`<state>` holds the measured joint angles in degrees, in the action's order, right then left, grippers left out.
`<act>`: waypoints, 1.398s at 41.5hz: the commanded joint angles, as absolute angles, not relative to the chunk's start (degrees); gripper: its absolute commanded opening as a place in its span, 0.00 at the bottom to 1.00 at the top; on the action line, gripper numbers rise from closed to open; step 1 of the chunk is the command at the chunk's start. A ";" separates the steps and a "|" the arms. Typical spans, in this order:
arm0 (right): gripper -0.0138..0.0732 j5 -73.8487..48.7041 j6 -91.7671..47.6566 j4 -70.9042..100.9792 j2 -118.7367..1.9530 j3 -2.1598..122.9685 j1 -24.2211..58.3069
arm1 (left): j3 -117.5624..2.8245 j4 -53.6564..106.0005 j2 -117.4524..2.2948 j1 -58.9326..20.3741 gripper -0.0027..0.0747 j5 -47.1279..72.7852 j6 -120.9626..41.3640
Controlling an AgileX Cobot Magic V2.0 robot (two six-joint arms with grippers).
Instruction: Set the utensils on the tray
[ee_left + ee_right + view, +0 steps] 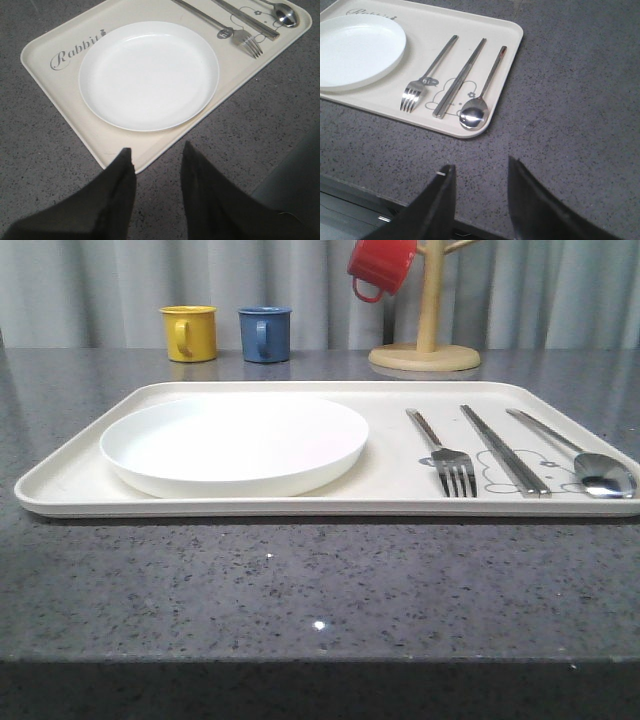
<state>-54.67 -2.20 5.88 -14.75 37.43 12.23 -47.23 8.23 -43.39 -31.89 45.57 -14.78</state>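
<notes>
The fork (447, 451), chopsticks (503, 449) and spoon (580, 455) lie flat on the tray (70, 475), light, stiff, slippery, best pinched mid-handle; both grippers' fingers (117, 182) (442, 192) hang open and empty.

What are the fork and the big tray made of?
The fork looks like shiny polished metal: silvery, with bright glints. The tray looks like matte cream plastic, maybe melamine: it shows a smooth dull surface with a printed drawing, but I can't be sure.
</notes>
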 commanded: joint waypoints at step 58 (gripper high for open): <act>0.08 -46.11 -2.82 5.92 -11.51 33.89 12.12 | -48.86 8.95 -43.25 -32.33 0.01 41.47 -14.32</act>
<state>-50.81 -2.36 5.88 -10.75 32.66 12.23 -47.23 8.14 -43.39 -31.89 45.57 -14.67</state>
